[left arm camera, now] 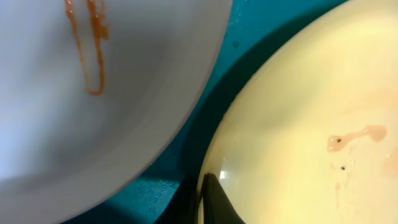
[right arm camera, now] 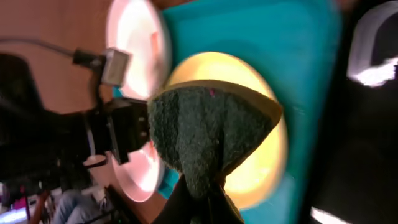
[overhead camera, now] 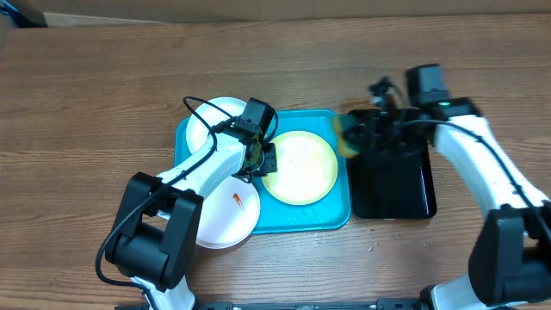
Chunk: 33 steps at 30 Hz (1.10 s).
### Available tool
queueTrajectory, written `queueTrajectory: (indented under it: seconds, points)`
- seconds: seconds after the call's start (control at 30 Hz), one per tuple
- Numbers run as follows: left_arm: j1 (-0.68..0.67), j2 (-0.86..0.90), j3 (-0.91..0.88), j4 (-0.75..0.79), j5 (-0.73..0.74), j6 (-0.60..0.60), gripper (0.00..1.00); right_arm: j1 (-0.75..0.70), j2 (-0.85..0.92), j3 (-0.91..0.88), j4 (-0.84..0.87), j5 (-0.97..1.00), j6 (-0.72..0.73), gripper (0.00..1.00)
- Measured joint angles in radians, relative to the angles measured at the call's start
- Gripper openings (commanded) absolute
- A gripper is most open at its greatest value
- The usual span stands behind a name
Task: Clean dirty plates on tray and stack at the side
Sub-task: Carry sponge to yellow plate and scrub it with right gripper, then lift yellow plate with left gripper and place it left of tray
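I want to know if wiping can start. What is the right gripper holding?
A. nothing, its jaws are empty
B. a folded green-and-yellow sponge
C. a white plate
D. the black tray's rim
B: the right wrist view shows the right gripper shut on the folded sponge, its green scouring side facing the camera.

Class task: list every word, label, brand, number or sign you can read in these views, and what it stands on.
No text can be read in any view.
The yellow-green plate, white plates, turquoise tray, black tray and sponge carry no writing.
The pale box in the right wrist view is too blurred to tell.
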Motion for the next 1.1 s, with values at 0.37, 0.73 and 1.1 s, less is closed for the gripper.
queueTrajectory:
  seconds: [0.37, 0.73, 1.1]
  points:
    - [0.000, 0.000, 0.007, -0.006, 0.001, 0.000, 0.04, -0.119, 0.000, -0.115, -0.011, 0.375, -0.034, 0.04]
    - [-0.004, -0.019, 0.123, -0.155, -0.122, 0.016, 0.04, -0.119, 0.000, -0.271, 0.179, 0.523, -0.037, 0.21]
    - [-0.097, -0.100, 0.206, -0.183, -0.373, 0.039, 0.04, -0.119, 0.000, -0.271, 0.189, 0.560, -0.047, 0.51]
